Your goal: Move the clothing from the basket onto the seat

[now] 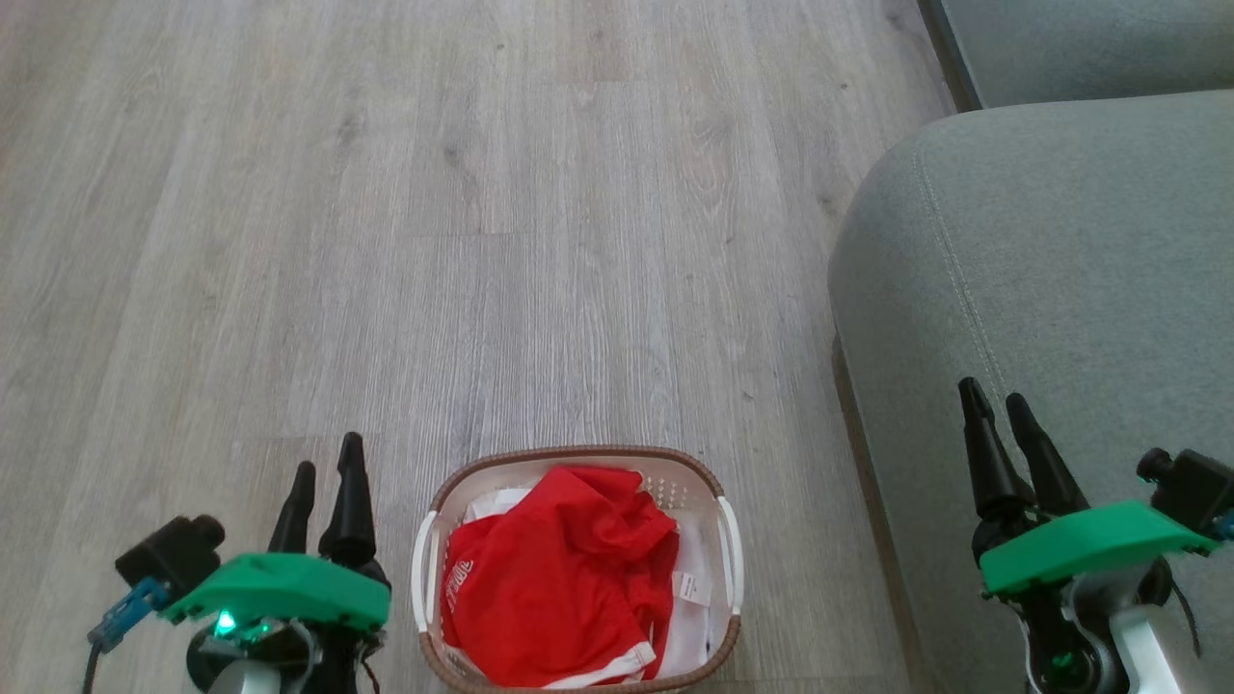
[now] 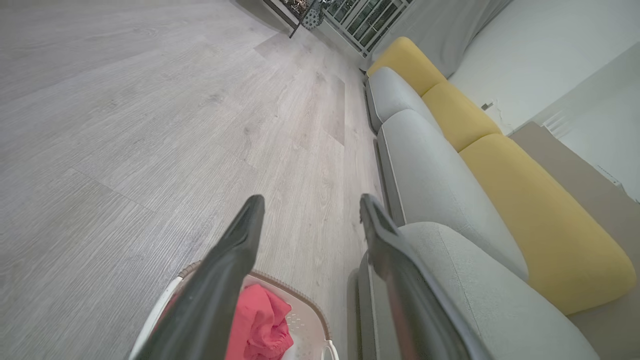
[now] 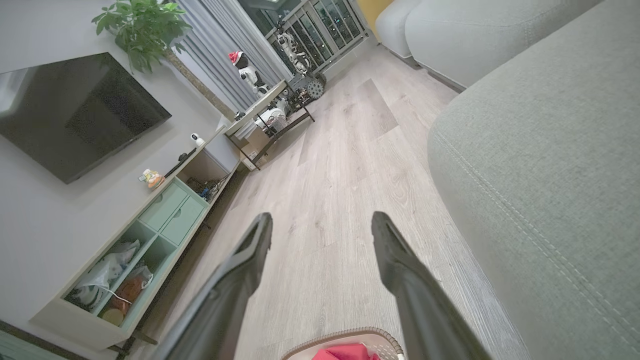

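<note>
a: where's the clothing (image 1: pixel 559 569)?
b: heaped in the basket (image 1: pixel 578 453), just right of the left pincer (image 1: pixel 328 455), the nearer one. the right pincer (image 1: pixel 991 393) hangs over the seat (image 1: pixel 1060 241). both parted, empty.

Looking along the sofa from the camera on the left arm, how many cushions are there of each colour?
Grey cushions: 3, counting the seat nearest the camera
Yellow cushions: 3
Total: 6
</note>
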Robot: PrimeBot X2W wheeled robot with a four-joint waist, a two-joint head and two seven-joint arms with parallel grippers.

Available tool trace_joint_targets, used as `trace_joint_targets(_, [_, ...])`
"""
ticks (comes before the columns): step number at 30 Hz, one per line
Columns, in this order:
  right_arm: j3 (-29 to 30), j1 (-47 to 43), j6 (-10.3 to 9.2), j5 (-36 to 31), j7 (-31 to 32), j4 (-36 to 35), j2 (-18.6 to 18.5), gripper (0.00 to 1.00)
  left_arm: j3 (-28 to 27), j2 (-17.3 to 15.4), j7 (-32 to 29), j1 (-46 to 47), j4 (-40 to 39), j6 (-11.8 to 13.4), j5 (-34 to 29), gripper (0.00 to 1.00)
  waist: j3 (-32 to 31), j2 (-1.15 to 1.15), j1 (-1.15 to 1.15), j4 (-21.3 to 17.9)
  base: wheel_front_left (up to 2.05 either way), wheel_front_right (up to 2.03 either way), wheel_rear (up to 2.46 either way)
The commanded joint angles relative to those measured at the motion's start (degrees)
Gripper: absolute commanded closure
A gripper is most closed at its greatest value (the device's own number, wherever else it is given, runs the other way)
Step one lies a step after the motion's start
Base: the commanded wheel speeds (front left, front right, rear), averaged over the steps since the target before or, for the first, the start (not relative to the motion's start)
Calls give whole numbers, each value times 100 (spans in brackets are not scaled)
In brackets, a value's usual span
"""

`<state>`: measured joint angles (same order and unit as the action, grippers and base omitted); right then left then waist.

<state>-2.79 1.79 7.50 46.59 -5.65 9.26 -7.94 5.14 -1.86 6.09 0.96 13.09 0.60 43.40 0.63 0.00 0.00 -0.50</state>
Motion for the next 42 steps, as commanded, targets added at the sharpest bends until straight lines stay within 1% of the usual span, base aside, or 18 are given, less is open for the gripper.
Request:
trace_joint_targets(1, [-107,282,-1,-196,-112,-266,-151,0,-51,-75,74,328,-243,54,-202,0,1,0,0,0,0,0,0])
trace_joint_targets(25, [-331,346,-1,-1667,-534,-413,-295,0,213,-88,493,396,-474,335,-1831,0,31,0,0,-21,0,0,0])
trace_joint_targets(42, [-444,389,-1,-2603,-804,-571,-385,0,384,-97,761,441,-581,504,-2809,0,78,0,0,-25,0,0,0])
